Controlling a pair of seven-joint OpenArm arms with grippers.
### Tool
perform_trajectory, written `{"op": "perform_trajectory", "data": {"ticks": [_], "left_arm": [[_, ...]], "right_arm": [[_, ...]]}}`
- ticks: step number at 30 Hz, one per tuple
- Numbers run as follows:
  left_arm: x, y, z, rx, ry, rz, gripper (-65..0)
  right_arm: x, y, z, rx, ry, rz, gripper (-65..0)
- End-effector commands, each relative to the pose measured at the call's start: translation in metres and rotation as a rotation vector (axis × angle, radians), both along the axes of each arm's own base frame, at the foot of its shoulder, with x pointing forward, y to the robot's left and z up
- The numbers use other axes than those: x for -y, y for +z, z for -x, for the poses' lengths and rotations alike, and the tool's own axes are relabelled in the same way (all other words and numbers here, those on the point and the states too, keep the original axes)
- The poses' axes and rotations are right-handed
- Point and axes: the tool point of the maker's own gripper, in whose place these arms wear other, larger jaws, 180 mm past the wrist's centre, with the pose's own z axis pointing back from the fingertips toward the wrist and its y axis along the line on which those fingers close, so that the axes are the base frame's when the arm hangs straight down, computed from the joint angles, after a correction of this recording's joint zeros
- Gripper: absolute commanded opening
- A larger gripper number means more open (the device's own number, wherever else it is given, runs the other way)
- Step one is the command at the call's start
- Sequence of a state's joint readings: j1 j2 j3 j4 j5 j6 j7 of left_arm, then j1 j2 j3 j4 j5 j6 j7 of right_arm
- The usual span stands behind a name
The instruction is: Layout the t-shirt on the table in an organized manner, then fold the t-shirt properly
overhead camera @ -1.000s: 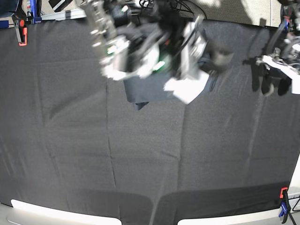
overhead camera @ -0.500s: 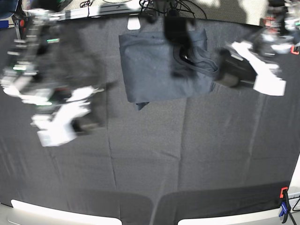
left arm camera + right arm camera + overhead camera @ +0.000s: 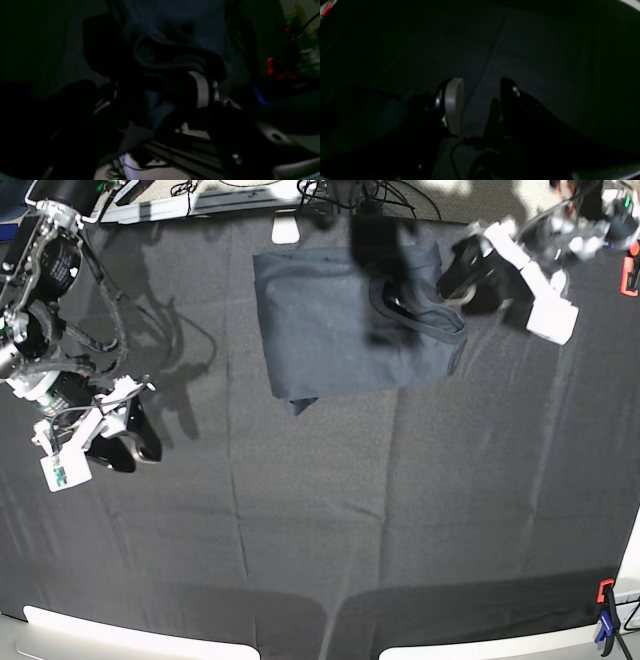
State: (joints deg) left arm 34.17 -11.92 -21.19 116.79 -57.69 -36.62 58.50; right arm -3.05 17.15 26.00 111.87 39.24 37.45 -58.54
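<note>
The right arm has swung outward off the t-shirt (image 3: 350, 320), which lies folded near the desk's (image 3: 400, 510) far edge. Left hand (image 3: 478, 275) hovers at its collar side, fingers spread, holding nothing. Right hand (image 3: 128, 442) hangs well apart over bare cloth, fingers parted and empty.

The t-shirt (image 3: 340, 320) at upper centre of the base view is soft charcoal-navy cloth, matt and faintly creased; the table (image 3: 400, 520) wears a flatter, blacker matt cloth with pressed fold lines, a pale smooth edge showing at the bottom; the right gripper (image 3: 480, 105) has one pale, smooth plastic-looking pad and one glossy black finger.
</note>
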Motion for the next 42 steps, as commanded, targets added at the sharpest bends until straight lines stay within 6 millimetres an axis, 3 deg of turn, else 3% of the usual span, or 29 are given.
{"op": "perform_trajectory", "data": {"ticks": [1,8,17,26,34,36,40,42], "left_arm": [[0.005,0.013,-0.002,0.041,-0.006,0.040,-34.3],[0.015,0.004,-0.001,0.035,-0.002,0.011,-34.3],[0.048,0.005,0.003,0.033,-0.080,0.058,-34.3],[0.055,0.018,0.001,0.083,-0.097,0.117,-34.3],[0.051,0.006,-0.013,0.090,-0.068,0.011,-34.9],[0.051,0.004,-0.012,0.084,-0.074,0.006,-40.3],[0.053,-0.003,-0.001,0.030,-0.109,-0.005,-65.0],[0.049,-0.007,0.005,0.003,-0.123,-0.020,-65.0]], "right_arm": [[0.000,0.014,-0.005,0.050,0.001,-0.017,-41.2],[0.000,0.014,-0.005,0.049,0.002,-0.020,-41.3],[0.000,0.014,-0.005,0.049,0.001,-0.020,-41.2],[0.000,0.014,-0.005,0.050,0.002,-0.020,-41.3],[-0.001,0.014,-0.005,0.049,0.005,-0.025,-41.3],[-0.001,0.014,-0.005,0.046,0.005,-0.024,-41.2],[-0.001,0.014,-0.005,0.046,0.005,-0.024,-41.3],[-0.001,0.014,-0.005,0.047,0.005,-0.024,-41.3]]}}
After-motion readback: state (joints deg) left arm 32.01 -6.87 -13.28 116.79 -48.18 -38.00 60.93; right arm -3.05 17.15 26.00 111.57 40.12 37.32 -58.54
